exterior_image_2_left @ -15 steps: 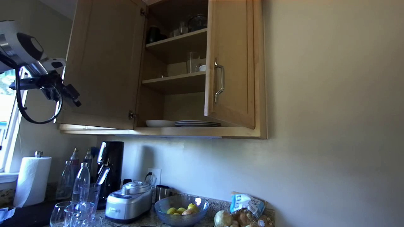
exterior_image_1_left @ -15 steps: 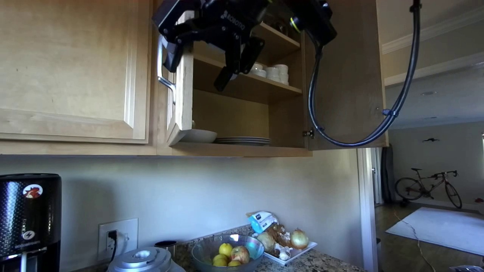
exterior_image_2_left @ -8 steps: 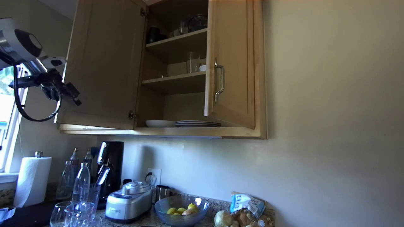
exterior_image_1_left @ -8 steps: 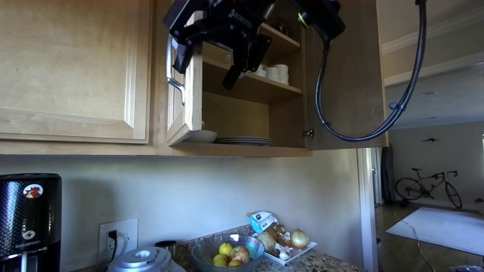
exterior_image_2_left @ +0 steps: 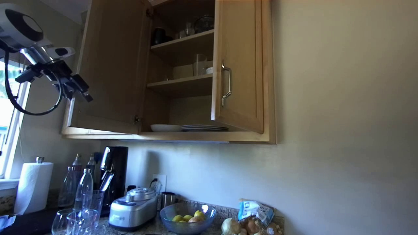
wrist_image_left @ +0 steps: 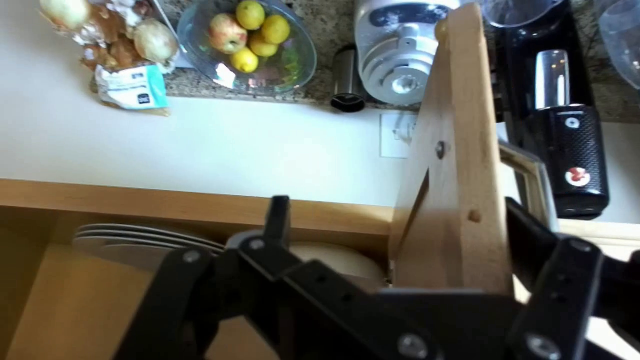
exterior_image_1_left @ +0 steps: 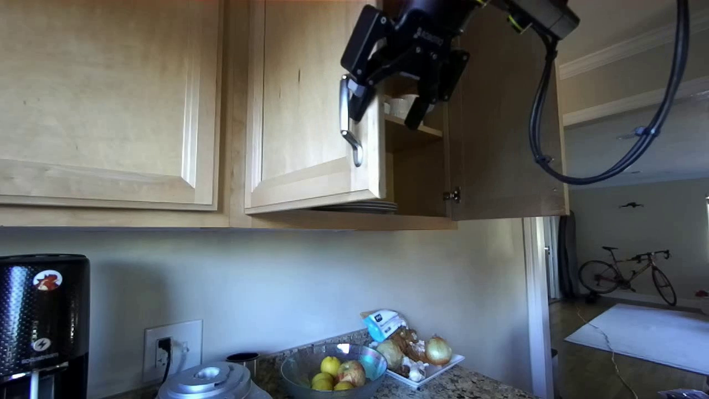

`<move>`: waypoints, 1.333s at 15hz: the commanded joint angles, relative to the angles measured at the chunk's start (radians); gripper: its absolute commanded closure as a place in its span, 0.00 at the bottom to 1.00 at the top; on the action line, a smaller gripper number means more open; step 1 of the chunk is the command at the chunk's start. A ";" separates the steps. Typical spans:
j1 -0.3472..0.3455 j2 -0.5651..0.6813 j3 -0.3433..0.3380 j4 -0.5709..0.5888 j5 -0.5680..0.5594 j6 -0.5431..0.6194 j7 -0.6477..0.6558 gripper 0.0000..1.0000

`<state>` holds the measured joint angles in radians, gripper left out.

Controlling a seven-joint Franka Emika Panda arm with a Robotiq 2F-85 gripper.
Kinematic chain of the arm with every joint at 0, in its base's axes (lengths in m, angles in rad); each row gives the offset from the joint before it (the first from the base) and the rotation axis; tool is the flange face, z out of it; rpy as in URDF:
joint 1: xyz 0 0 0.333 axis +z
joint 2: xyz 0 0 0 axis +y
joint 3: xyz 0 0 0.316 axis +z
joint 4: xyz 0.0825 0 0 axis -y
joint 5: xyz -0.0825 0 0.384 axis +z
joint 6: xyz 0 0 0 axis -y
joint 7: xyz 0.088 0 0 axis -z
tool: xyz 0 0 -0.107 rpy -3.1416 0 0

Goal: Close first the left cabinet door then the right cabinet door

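Observation:
The left cabinet door (exterior_image_1_left: 310, 122) stands partly open. Its metal handle (exterior_image_1_left: 344, 105) is along its free edge in an exterior view. Its inner face (exterior_image_2_left: 114, 65) shows in an exterior view. My gripper (exterior_image_1_left: 386, 117) is open astride this door's free edge. In the wrist view the gripper (wrist_image_left: 394, 205) has the door edge (wrist_image_left: 477, 200) between its spread fingers, nearer the right one. That finger (wrist_image_left: 532, 230) is on the outer side by the handle; contact cannot be told. The right cabinet door (exterior_image_2_left: 240, 49) also stands open, its handle (exterior_image_2_left: 228, 83) on its left edge.
Plates (exterior_image_2_left: 204, 128) and a bowl (exterior_image_2_left: 166, 127) stand on the cabinet's bottom shelf. A shut cabinet door (exterior_image_1_left: 99, 100) is beside the left door. The arm's cable (exterior_image_1_left: 587, 180) hangs in a loop. Below are a silver appliance (exterior_image_2_left: 130, 213), a fruit bowl (exterior_image_2_left: 169, 225) and glasses (exterior_image_2_left: 62, 222).
The left door has swung some way towards shut and now hides the bowl in an exterior view. My gripper moved along with its free edge, fingers still spread. The right door has not moved.

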<state>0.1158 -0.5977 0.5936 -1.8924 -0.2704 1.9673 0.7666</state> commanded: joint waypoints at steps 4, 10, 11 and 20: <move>-0.012 -0.132 -0.124 -0.098 -0.001 -0.111 -0.018 0.00; -0.026 -0.151 -0.179 -0.136 0.007 -0.176 -0.032 0.00; -0.028 -0.154 -0.188 -0.142 0.007 -0.187 -0.030 0.00; -0.095 -0.210 -0.258 -0.249 -0.003 -0.238 0.010 0.00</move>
<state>0.0448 -0.7479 0.3552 -2.0766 -0.2728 1.7427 0.7630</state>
